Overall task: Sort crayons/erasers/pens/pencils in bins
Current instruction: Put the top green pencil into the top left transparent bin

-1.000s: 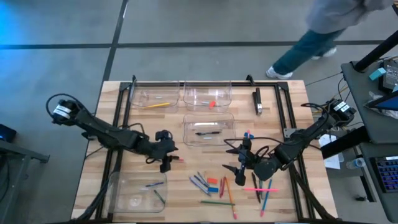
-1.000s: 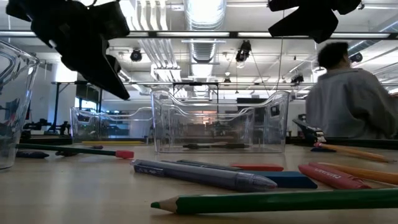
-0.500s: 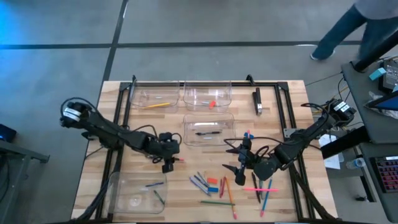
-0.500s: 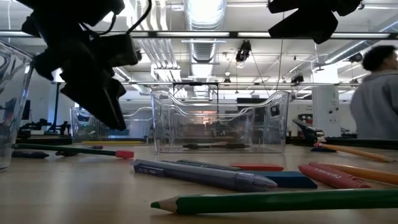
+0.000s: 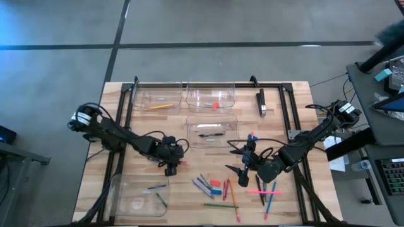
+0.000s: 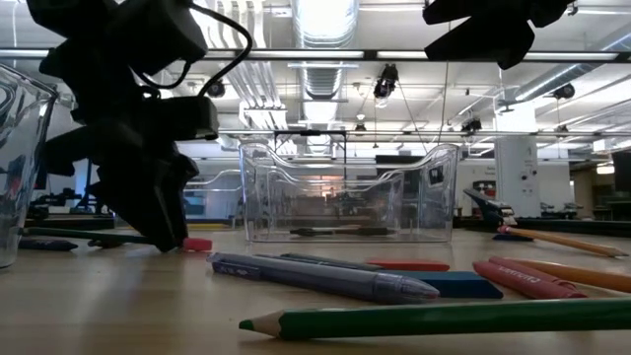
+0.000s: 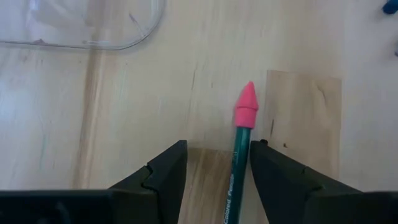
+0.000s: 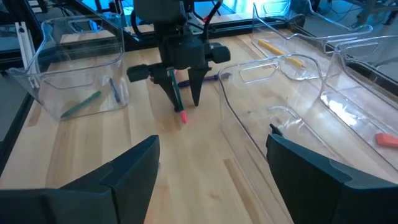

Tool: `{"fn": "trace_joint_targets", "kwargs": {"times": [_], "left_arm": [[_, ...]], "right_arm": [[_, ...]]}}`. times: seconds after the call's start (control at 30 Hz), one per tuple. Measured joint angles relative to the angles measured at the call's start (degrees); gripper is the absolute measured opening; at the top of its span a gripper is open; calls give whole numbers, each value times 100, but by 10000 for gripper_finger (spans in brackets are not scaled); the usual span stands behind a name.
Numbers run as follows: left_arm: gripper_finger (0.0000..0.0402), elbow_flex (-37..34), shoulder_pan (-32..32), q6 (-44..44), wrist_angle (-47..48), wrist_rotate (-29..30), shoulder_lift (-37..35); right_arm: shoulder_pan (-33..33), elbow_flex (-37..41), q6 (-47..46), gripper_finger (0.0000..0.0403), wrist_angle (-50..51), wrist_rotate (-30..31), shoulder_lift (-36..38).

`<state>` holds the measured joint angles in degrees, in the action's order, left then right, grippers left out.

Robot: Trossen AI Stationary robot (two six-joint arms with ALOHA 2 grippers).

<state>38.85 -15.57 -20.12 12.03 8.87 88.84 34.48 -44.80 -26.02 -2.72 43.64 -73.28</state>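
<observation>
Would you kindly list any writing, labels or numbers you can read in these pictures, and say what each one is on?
No text here can be read for certain.
Green pencil with a pink tip, between the left gripper's open fingers: pale lettering runs along its barrel, too small and cut off to read.
Purple-grey pen in the low view: no legible print.
Bins and table: no labels readable.

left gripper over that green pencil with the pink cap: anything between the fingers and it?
Nothing visible. The left gripper is down at the table with its fingers open on either side of the green pencil with the pink cap, which lies alone on bare wood, nearer one finger. The right gripper waits open, off to the side.
</observation>
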Motion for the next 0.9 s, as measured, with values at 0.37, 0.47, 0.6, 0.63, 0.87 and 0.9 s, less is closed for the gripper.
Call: {"fn": "trace_joint_targets", "kwargs": {"times": [0.37, 0.47, 0.6, 0.63, 0.87, 0.9], "left_arm": [[68, 3, 77, 173, 88, 38, 33], [22, 55, 121, 231, 156, 39, 10], [12, 221, 227, 233, 238, -352, -120], [13, 298, 249, 234, 362, -393, -196], [6, 1020, 337, 252, 1731, -255, -671], [6, 1134, 334, 256, 1979, -225, -761]], "right_arm": [[2, 0, -41, 281, 54, -2, 0], [0, 0, -44, 281, 52, -1, 0], [0, 0, -37, 281, 52, 7, 0], [0, 0, -37, 281, 52, 9, 0], [0, 3, -57, 281, 106, 7, 0], [2, 8, -57, 281, 110, 7, 0]]}}
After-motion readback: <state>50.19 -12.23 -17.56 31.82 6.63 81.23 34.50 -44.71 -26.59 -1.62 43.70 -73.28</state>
